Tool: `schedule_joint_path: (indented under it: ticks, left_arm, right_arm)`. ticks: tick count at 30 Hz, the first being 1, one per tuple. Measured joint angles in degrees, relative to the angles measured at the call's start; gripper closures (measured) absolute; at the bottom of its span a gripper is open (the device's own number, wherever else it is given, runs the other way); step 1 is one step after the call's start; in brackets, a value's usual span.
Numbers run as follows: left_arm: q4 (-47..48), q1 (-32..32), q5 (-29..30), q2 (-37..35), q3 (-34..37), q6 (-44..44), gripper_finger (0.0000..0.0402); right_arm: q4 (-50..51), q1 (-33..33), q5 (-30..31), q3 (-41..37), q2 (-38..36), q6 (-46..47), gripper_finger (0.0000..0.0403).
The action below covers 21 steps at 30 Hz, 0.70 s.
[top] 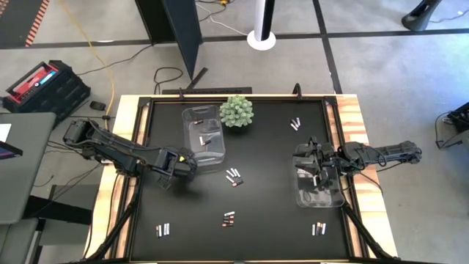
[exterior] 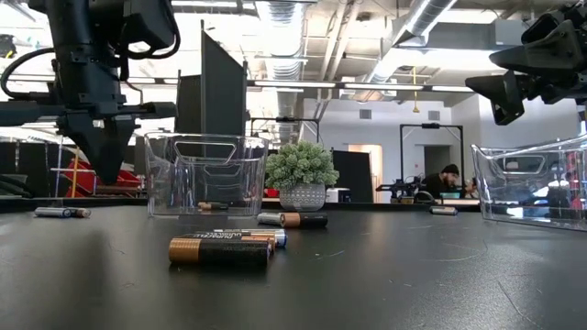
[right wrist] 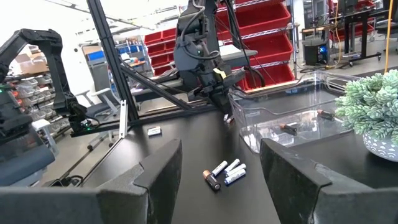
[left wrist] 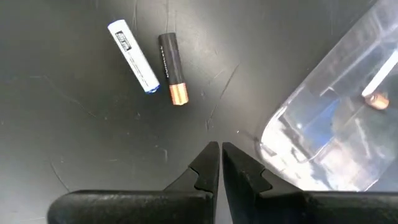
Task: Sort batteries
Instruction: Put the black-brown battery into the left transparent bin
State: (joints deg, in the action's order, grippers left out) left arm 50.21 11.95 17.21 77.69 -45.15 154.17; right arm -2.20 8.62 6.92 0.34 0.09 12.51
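Batteries lie scattered on the black table: a group [top: 234, 176] in the middle, groups near the front [top: 229, 218] [top: 164, 229] [top: 318, 229], and a pair at the far right [top: 295, 123]. My left gripper [left wrist: 221, 154] [top: 187, 165] points down, shut and with nothing in it, just above the table beside the near end of the left clear bin [top: 205, 139]. A white battery [left wrist: 134, 56] and a dark copper-ended one [left wrist: 173, 68] lie flat ahead of it. My right gripper [right wrist: 221, 149] [top: 300, 158] is held level and open over the right clear bin [top: 319, 183].
The left bin [left wrist: 336, 124] holds a few batteries, one copper-ended [left wrist: 376, 99]. A green spiky ball plant [top: 237, 111] stands at the far middle, beside that bin. Open black table lies between the two bins and along the front.
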Motion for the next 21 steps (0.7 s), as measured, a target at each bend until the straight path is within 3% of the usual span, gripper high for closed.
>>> schedule_joint_path:
  ticks: [10,21]
  left_arm:
    - [-0.2,-4.4,-0.2,0.0,0.0,3.1,0.0386]
    - [0.6,-8.0,-6.7,-0.2,-0.1,6.7,0.0386]
  right_arm:
    - [0.0,0.0,0.0,0.0,0.0,0.0,0.0168]
    - [0.0,0.0,0.0,0.0,0.0,0.0,0.0168]
